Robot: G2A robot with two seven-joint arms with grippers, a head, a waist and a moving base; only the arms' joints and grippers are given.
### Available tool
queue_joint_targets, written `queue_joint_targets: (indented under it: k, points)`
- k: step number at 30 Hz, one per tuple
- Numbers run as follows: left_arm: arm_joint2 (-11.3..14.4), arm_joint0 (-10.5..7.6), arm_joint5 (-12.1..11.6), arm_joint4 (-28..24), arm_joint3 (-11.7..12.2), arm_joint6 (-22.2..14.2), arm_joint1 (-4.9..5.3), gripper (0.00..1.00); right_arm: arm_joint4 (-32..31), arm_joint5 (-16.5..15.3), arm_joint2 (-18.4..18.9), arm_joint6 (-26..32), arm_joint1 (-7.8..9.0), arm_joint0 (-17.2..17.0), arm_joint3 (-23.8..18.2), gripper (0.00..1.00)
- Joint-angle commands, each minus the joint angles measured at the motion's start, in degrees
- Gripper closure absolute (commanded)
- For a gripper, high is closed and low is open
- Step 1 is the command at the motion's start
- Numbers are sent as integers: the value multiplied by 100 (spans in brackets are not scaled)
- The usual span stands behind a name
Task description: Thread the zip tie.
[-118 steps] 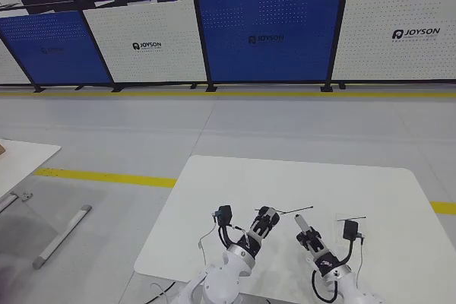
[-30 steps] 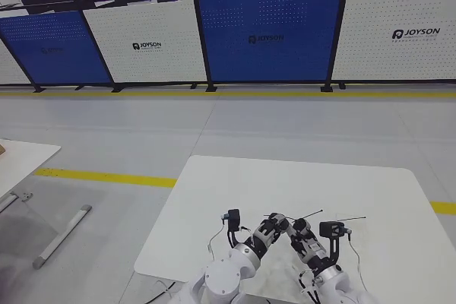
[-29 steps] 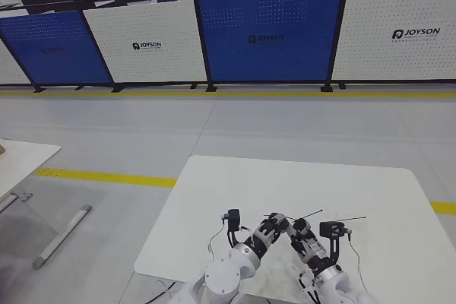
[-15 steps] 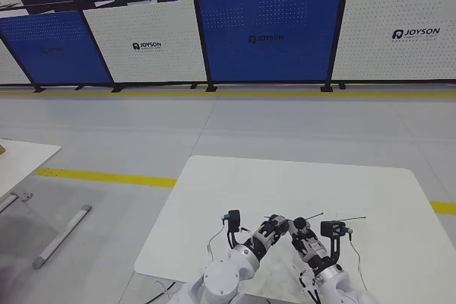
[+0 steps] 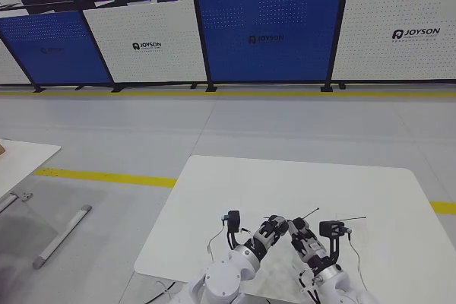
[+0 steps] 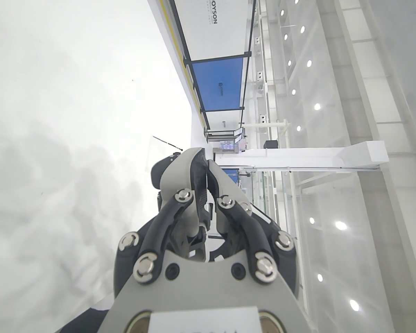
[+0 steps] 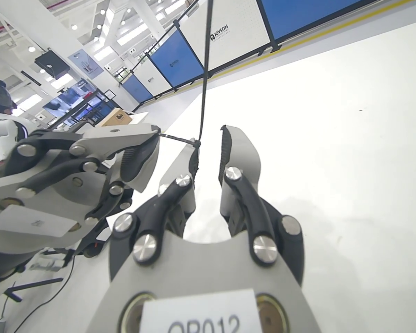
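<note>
Zip tie [image 7: 205,70] is up over the counter, pinched in the closed fingers of the left gripper [image 7: 156,133]. The right gripper [image 7: 209,140] has swung in from the side, fingers closing. The tie is against one finger, so the threading handoff looks close.

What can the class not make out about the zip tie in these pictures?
Zip tie end: right wrist view, cut off by the top edge.
Whether its tip has entered the head: too small in the top and right wrist views.
Gripped part: left wrist view, hidden inside the shut left gripper.
</note>
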Motion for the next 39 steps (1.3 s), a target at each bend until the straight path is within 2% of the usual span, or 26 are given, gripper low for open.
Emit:
queue_joint_targets:
  k: [1,10,27,34,35,36,38,39]
  points:
    - [7,-4,1,8,7,10,0,100,-8,2,-3,-4,-1,-2,-5,99]
    - [16,-6,-31,15,33,35,2,100,-7,26,-20,18,-8,19,16,100]
    - [-38,126,-596,-116,-102,-244,39,100,-7,-2,-66,40,-22,65,69,100]
    - [-45,149,-623,-90,-123,-219,50,100,-40,-32,-47,-2,-16,15,34,100]
    - [-42,144,-606,-79,-113,-190,49,100,-33,-45,-35,-3,-13,4,29,95]
    - [-35,133,-591,-78,-102,-161,47,100,-32,-58,-20,3,-9,-8,24,80]
    - [-24,114,-551,-80,-75,-151,45,100,-27,-70,5,11,-3,-28,17,66]
    - [-21,101,-528,-79,-63,-150,45,100,-22,-74,23,5,0,-44,9,65]
